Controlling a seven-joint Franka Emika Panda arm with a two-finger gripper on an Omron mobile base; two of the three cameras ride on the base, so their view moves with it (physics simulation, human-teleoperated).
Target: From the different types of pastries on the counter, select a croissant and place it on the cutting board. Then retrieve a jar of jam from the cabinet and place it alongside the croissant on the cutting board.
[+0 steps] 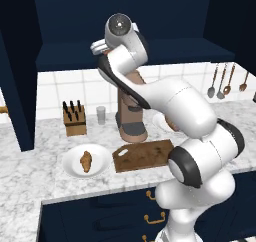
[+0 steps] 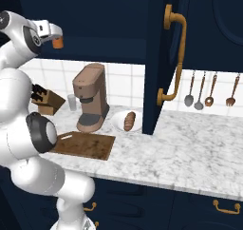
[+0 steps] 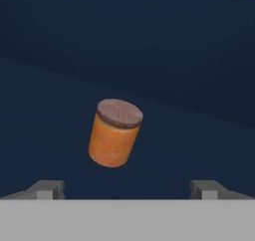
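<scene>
Reaching into the dark navy upper wall cabinet, the white arm's two-finger gripper hangs wide open, holding nothing.

Just ahead of the spread fingertips, the small orange-brown cylindrical jar of jam stands on the cabinet shelf, untouched. Below, the golden-tan croissant lies on a round white plate beside the dark brown wooden cutting board on the white marble counter.

At the upper left of the frame the gripper reaches into the cabinet, right at the orange jar of jam. Lower left, the cutting board lies bare on the tabletop, a loaf on a white plate beyond it.
</scene>
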